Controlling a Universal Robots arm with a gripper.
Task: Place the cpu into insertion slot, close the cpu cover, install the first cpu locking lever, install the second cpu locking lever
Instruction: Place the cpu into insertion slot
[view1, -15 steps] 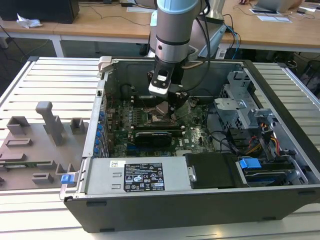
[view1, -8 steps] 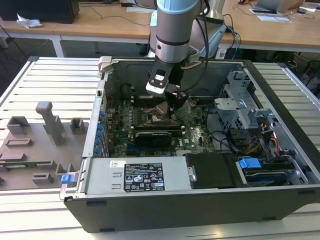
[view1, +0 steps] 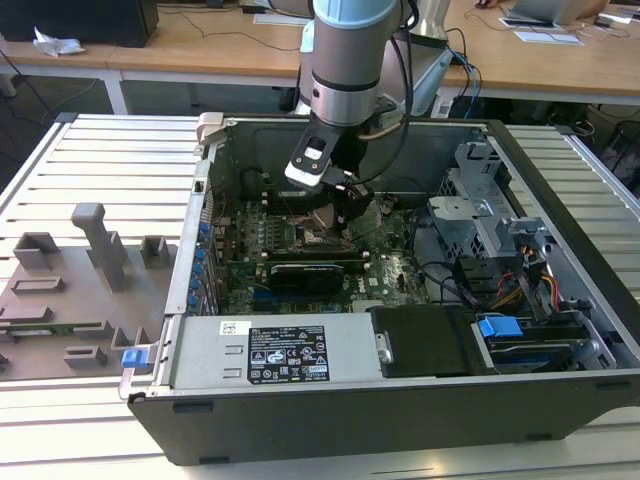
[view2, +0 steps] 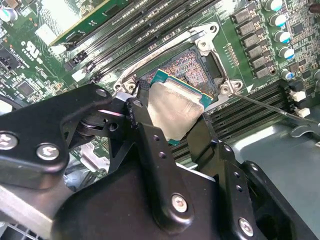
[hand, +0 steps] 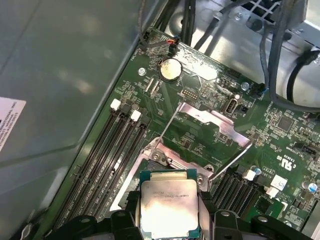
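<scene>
Inside the open computer case (view1: 400, 425), the gripper (view1: 347, 203) hangs just above the insertion slot (view1: 306, 237). Its black fingers (view2: 141, 107) are clamped on the cpu (view2: 176, 107), gripping two opposite edges. The chip therefore sits directly between the fingertips, with its pale metal top towards the wrist cameras and its underside towards the slot. In the second wrist view the chip covers the part of the slot nearest the gripper, while the beige-gold contact field (view2: 187, 65) lies bare beyond the chip's far edge. The slot thus lies below the chip and a little ahead of it. The chip looks slightly tilted against the slot's frame and does not look seated. Whether an edge touches the frame cannot be told. In the first wrist view the cpu cover (hand: 215, 122) stands tipped up on the far side of the slot, away from the gripper, leaving the slot open. A thin wire locking lever (view2: 272, 107) juts out from one corner of the slot, apparently unlatched. Long black memory slots (hand: 112, 150) run alongside the slot.
</scene>
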